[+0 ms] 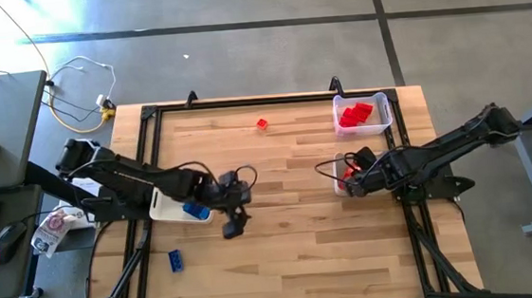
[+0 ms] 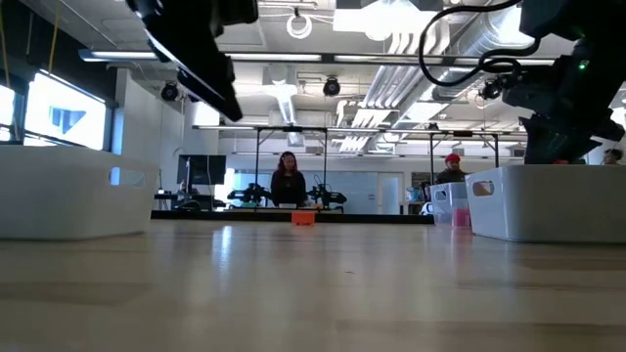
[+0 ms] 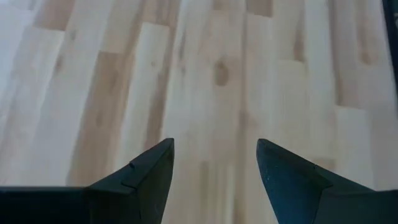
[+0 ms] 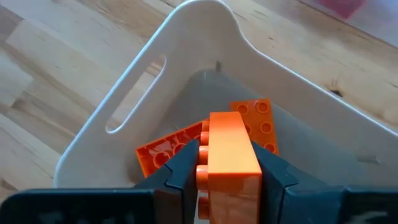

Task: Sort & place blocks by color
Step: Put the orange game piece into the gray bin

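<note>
The right gripper (image 4: 227, 180) is clamped on an orange block (image 4: 231, 163) above the white bin (image 4: 124, 99) near the table's right edge, where two more orange blocks (image 4: 258, 123) lie. The left gripper (image 3: 214, 163) is held wide over bare wood beside another white bin (image 1: 168, 210) holding one blue block (image 1: 195, 211). One red block (image 1: 262, 124) and one blue block (image 1: 175, 260) are left loose on the table (image 1: 293, 252)

- A small orange plastic brick (image 4: 233, 158), studs to one side, is pinched on edge between the right end effector (image 4: 229, 177) fingers over a white bin.
- Flat orange plastic bricks (image 4: 258, 124) lie studs-up in that bin.
- Several red bricks (image 1: 355, 113) are heaped in a clear bin.
- One red brick (image 1: 262, 124) lies alone on the surface.
- One blue brick (image 1: 195, 211) sits in a white bin; another blue brick (image 1: 175, 260) lies on the surface nearby.
</note>
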You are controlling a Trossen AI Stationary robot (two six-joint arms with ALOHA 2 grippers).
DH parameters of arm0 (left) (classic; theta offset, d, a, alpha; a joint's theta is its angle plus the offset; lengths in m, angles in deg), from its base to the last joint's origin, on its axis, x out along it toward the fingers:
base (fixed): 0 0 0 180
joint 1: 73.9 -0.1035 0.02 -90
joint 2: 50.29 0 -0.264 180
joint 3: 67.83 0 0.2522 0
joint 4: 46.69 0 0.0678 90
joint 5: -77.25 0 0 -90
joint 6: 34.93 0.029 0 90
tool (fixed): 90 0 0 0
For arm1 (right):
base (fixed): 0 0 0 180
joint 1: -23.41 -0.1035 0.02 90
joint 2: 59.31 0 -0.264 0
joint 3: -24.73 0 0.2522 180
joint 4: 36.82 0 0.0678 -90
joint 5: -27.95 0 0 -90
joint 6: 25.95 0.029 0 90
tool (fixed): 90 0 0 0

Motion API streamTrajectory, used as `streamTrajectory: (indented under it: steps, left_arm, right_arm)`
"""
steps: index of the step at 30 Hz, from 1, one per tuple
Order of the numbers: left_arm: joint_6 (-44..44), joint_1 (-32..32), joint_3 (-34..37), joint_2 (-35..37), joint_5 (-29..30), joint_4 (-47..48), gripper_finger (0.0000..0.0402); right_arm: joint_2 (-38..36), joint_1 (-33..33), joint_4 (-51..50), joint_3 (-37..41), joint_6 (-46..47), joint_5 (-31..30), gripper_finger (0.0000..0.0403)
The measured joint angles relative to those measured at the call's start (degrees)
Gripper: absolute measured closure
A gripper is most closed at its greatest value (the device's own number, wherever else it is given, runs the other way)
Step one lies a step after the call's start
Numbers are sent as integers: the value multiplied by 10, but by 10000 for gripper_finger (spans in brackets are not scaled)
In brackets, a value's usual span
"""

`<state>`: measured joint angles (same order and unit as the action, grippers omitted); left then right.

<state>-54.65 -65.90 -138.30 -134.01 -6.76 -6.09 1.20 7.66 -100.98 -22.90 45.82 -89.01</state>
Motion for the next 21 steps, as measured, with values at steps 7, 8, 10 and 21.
streamTrajectory:
  steps: [7,8,10,21]
  left_arm:
    - [-56,59,0,19,11,43,188]
    - [-61,67,0,20,13,47,188]
    - [-72,81,0,21,21,62,188]
    - [-173,144,0,21,38,159,188]
  right_arm:
    - [1,0,4,0,-2,1,277]
    - [1,0,4,0,-2,1,271]
    - [1,0,4,0,-2,-2,257]
    - [1,0,4,-33,-12,-6,218]
